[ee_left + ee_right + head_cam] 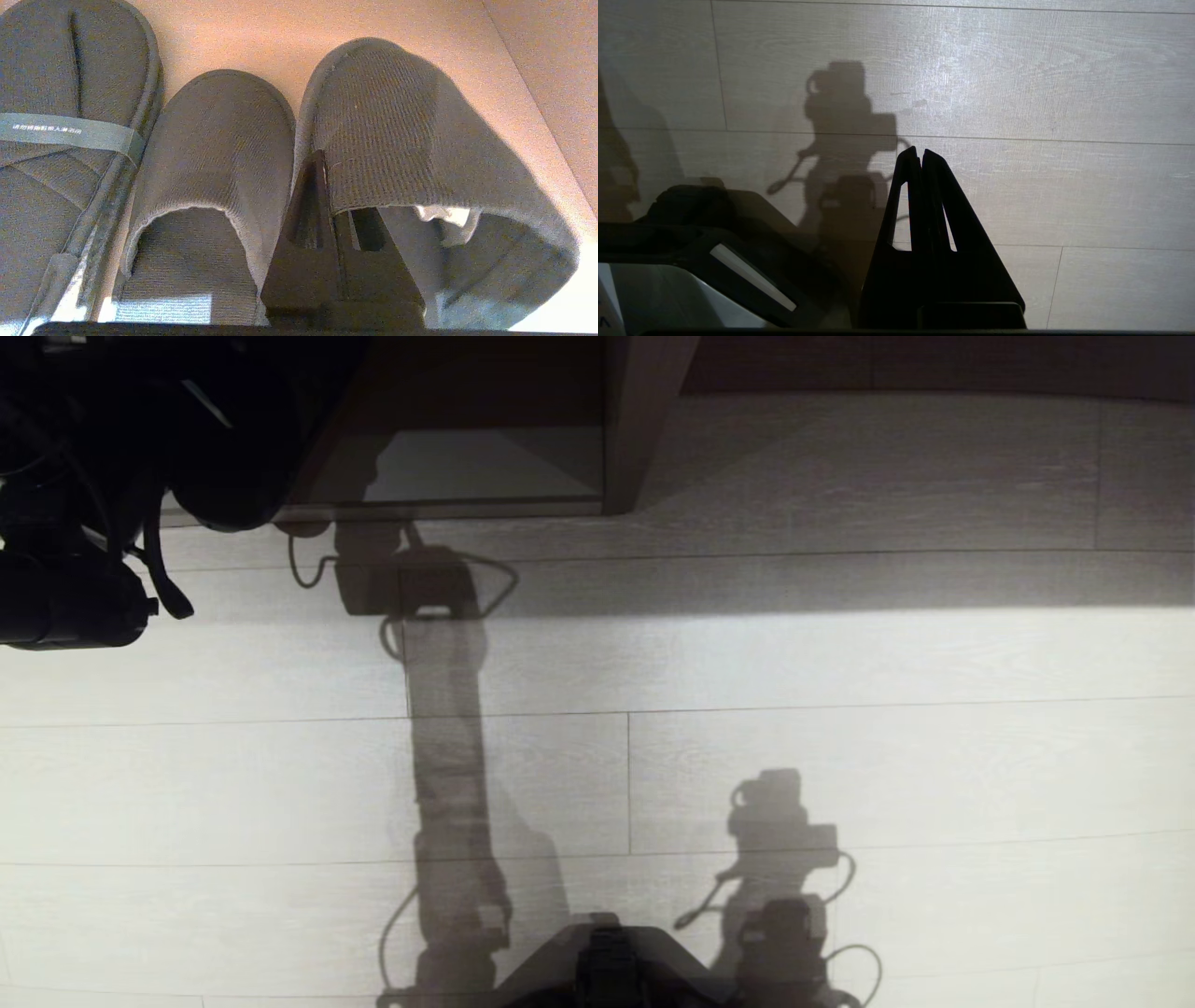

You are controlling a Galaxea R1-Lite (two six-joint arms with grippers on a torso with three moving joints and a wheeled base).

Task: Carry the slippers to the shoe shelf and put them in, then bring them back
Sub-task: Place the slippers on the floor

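My left gripper (322,186) has its jaws clamped on the right slipper, pinching its inner edge. The pair sits side by side on the pale board of the shoe shelf (537,56), close to its side wall. Another dark pair (60,116) with a paper band lies just beside them. My right gripper (920,158) hangs over the wood floor (1041,93), jaws together, holding nothing.
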